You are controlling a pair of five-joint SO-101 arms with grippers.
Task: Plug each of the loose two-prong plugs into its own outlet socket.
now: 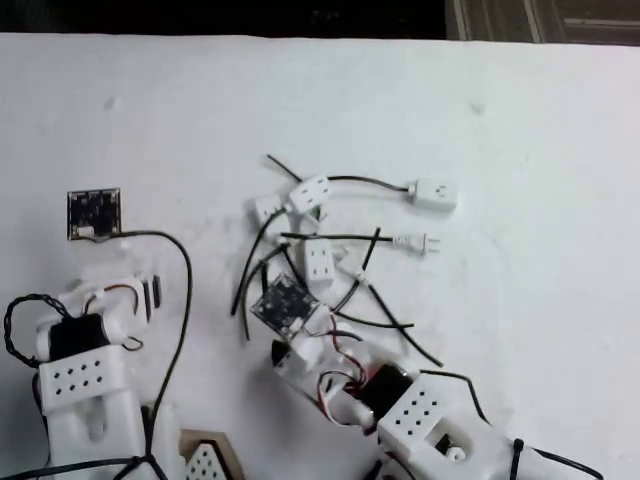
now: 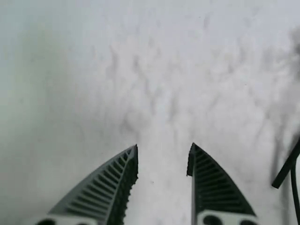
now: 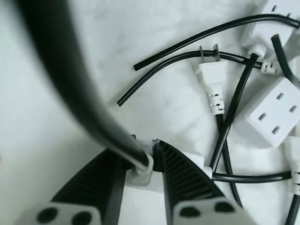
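My right gripper is shut on a white plug at the end where its thick black cord leaves it. Its prongs are hidden. Beyond it lie a loose two-prong plug and a white outlet socket, with a second socket further off. In the high view this gripper sits at the near edge of a tangle of cords, sockets and a free plug. My left gripper stands open over bare white table, at the left.
The white table has free room at the back and right. A small black square board lies at the left, and a black cable loops from it down past the left arm. A black cord shows beside the left gripper.
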